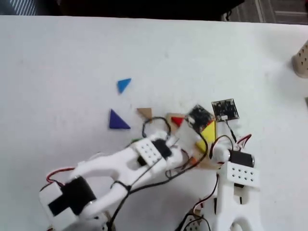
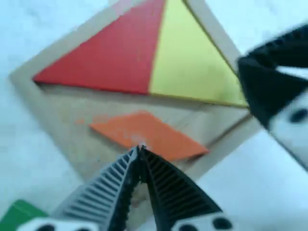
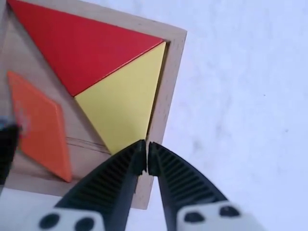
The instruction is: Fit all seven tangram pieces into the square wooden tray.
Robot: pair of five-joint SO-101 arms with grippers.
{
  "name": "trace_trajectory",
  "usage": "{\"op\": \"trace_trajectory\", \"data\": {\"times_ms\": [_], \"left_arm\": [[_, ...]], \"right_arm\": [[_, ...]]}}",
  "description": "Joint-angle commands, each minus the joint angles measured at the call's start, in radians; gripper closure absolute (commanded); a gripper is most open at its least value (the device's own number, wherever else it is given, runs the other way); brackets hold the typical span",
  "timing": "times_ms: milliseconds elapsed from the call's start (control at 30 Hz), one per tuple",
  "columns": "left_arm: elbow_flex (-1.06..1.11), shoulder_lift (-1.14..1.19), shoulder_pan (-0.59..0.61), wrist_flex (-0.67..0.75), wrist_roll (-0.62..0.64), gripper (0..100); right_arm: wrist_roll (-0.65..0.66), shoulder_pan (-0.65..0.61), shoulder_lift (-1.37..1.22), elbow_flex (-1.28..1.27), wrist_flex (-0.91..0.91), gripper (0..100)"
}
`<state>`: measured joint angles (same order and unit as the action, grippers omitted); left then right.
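The square wooden tray (image 2: pixel 38 110) holds a red triangle (image 2: pixel 110 53), a yellow triangle (image 2: pixel 192 62) and an orange parallelogram (image 2: pixel 149 134). My left gripper (image 2: pixel 140 151) is shut, empty, with its tips on the near edge of the orange parallelogram. My right gripper (image 3: pixel 147 151) is also shut and empty, over the tray rim (image 3: pixel 173 72) by the yellow triangle (image 3: pixel 125 106). In the high view both arms cover most of the tray (image 1: pixel 170 117); the red triangle (image 1: pixel 177 120) and the yellow triangle (image 1: pixel 208 132) peek out.
Loose on the white table left of the tray lie two blue triangles (image 1: pixel 123 84) (image 1: pixel 117 120) and a tan triangle (image 1: pixel 144 113). A green piece (image 2: pixel 17 216) lies just outside the tray beside my left gripper. A tan object (image 1: pixel 301 60) stands at the right edge.
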<state>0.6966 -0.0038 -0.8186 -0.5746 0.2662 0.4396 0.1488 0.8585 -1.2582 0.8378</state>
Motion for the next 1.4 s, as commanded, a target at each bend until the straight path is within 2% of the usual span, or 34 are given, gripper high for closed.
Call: {"op": "trace_trajectory", "data": {"times_ms": [0,333,867,1233,1367], "left_arm": [[0.023,-0.068,-0.073,0.051,0.008,98],[-0.054,0.099,-0.042,0.046,0.009,98],[-0.1,0.099,0.139,0.009,0.011,98],[-0.1,0.091,0.137,0.008,0.011,98],[-0.061,-0.025,0.136,-0.005,0.011,98]], "right_arm": [[-0.008,0.005,0.004,0.015,-0.021,98.1],[-0.008,0.005,0.004,0.015,-0.021,98.1],[-0.008,0.005,0.004,0.014,-0.021,98.1],[-0.008,0.005,0.004,0.014,-0.021,98.1],[-0.008,0.005,0.004,0.014,-0.021,98.1]]}}
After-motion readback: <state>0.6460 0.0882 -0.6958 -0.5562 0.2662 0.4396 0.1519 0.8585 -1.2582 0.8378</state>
